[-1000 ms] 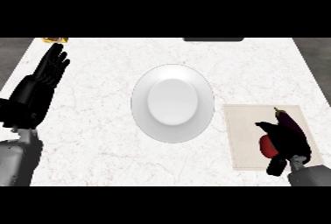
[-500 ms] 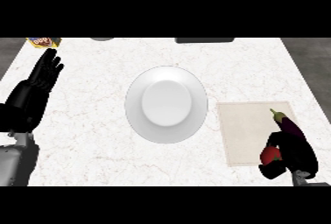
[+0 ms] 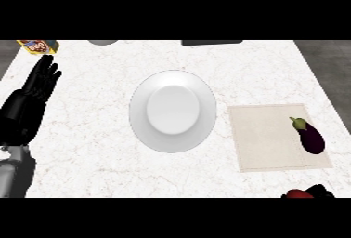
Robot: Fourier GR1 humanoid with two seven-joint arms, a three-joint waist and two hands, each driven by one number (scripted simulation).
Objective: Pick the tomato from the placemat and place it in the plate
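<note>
The right robot hand [image 3: 316,190] curls around the tomato [image 3: 297,194] at the lower edge, off the placemat [image 3: 267,139], likely lifted back toward the robot. The left robot hand [image 3: 31,100] rests open.

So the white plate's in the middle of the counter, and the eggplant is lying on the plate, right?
Not quite. The white plate does sit in the middle of the counter, but the eggplant is not on it. The head view shows the eggplant lying on the placemat, to the right of the plate, and nothing on the plate.
</note>
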